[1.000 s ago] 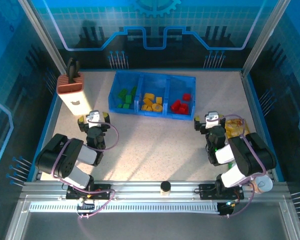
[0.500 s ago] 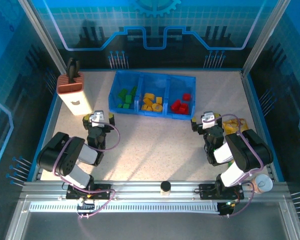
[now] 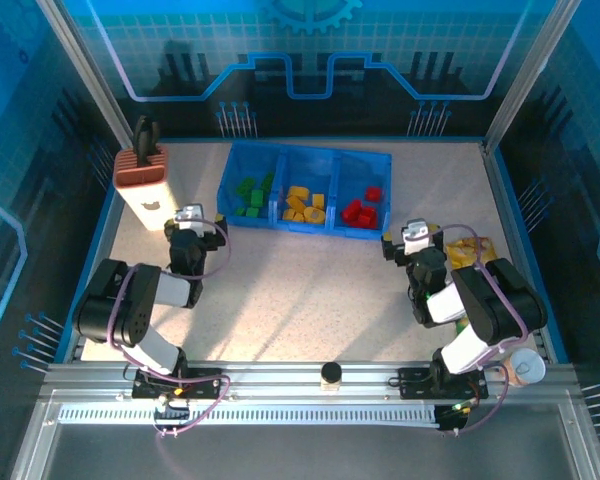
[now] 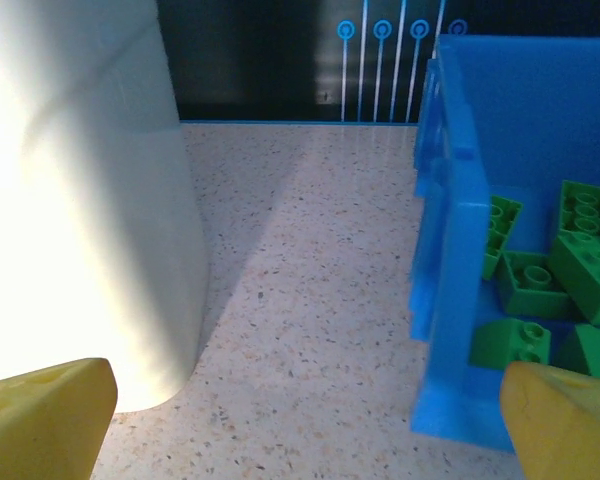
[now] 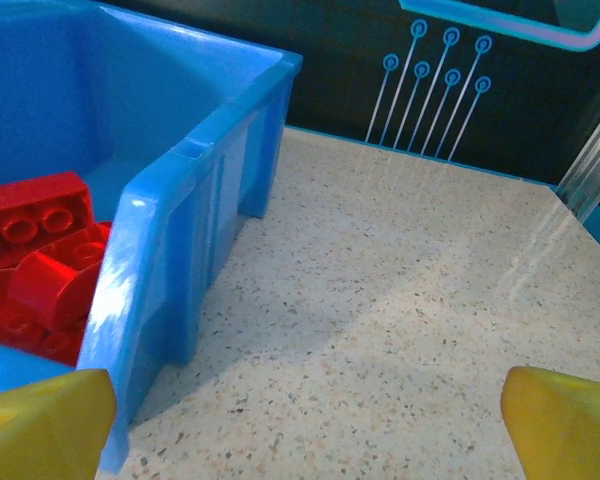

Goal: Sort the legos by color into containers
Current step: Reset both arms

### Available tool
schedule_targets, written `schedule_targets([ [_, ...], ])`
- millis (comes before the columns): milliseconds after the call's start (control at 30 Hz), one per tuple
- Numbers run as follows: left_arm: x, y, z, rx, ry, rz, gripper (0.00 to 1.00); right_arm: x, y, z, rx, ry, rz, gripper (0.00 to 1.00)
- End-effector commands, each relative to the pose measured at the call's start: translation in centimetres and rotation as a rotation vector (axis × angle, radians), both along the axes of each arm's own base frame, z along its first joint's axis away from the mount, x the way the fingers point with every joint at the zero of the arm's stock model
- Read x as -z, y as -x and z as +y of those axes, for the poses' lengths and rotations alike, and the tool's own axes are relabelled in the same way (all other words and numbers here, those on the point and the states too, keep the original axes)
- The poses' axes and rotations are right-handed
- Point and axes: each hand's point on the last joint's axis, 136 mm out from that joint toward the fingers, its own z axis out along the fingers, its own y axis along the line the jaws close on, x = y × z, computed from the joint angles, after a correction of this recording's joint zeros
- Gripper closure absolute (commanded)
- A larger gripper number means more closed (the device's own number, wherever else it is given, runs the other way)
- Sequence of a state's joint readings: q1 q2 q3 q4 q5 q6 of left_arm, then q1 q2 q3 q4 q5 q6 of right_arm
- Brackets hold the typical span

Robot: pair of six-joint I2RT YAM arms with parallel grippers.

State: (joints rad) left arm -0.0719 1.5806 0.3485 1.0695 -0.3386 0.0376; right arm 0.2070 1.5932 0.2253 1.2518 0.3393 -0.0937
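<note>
Top external: left hand [image 3: 192, 221] and right hand [image 3: 414, 243] gape wide.

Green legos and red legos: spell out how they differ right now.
The green legos lie in the left-end compartment of the blue tray, the red legos in its right-end one. The green legos sit nearest the left gripper, the red legos nearest the right gripper. Both are studded bricks.

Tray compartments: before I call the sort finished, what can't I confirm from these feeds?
- Top external: green legos, yellow-orange legos and red legos are too small to count; overlaps unclear.
- Left wrist: the right edge and the tray wall cut off the green legos; the knife block is glare-washed.
- Right wrist: the left edge crops the red legos.
- Snack bag: partly behind the right arm.
</note>
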Motion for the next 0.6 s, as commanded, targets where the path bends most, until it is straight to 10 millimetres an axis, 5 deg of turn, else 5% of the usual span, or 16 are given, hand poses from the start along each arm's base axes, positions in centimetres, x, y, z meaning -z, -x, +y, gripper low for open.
schedule_targets([
  [0, 0.92, 0.06, -0.12, 0.016, 0.057, 0.050, 0.01, 0.14, -2.54, -1.98, 0.080, -0.074, 0.112, 0.00],
  [567, 0.89, 0.12, 0.17, 0.006, 0.065, 0.048, 0.01, 0.06, -2.55, -2.77, 0.077, -0.114, 0.110, 0.00],
])
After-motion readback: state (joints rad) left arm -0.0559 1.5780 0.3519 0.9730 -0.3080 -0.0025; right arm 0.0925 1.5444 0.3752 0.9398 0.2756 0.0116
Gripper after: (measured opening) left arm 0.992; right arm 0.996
